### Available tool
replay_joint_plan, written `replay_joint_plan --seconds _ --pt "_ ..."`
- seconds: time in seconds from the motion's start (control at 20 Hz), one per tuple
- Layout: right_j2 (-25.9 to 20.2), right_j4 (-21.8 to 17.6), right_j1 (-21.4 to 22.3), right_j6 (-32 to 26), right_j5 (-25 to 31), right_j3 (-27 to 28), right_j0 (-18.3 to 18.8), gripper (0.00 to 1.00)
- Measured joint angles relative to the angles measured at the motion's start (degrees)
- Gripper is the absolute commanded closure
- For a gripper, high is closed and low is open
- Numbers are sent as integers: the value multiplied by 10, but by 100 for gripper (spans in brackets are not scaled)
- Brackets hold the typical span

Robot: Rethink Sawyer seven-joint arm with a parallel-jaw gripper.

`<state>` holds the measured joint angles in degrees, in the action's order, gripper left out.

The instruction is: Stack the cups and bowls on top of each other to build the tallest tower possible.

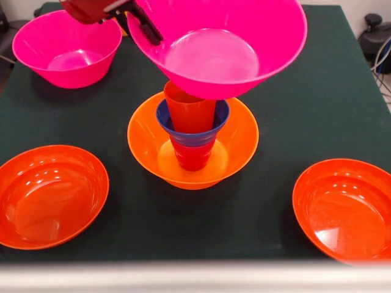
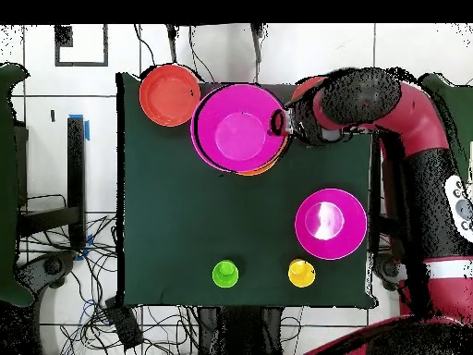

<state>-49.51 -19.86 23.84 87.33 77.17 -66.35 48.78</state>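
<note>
I have the red and black arm point(image 2: 388, 106) reaching in across the table's edge, its gripper point(image 1: 145, 25) pinching the rim of a large glossy pink plastic bowl point(image 1: 214, 49), which hangs tilted right over the tower. Below it, the large deep orange bowl point(image 1: 235, 146) carries a red cup point(image 1: 193, 157), a small blue bowl point(image 1: 165, 121) and an orange tumbler point(image 1: 188, 110) whose rim touches or nearly touches the pink bowl's underside; I cannot tell which. A second pink bowl point(image 1: 67, 49) sits well apart on the dark green table point(image 1: 317, 110). Two shallow red-orange bowls point(image 1: 52, 195) flank the tower. In the overhead view, a green cup point(image 2: 225, 273) and a yellow cup point(image 2: 301, 273) stand apart near the table edge.
</note>
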Motion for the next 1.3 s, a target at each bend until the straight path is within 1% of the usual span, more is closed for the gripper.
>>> replay_joint_plan --seconds 0.1,0.35,0.65,0.85,0.9,1.0,1.05,1.3 --pt "-5 0 -22 0 22 25 -5 100" --pt "-9 0 -52 0 52 55 -9 100" --pt "-9 -3 -68 -5 55 68 -9 100" --pt "-11 -16 -75 -27 55 78 -8 100" --pt "-13 -23 -77 -45 55 84 -8 100" --pt "-14 -26 -77 -55 55 86 -8 100" --pt "-15 -31 -77 -76 55 89 -8 100" --pt "-18 -40 -77 -116 55 95 -8 100"
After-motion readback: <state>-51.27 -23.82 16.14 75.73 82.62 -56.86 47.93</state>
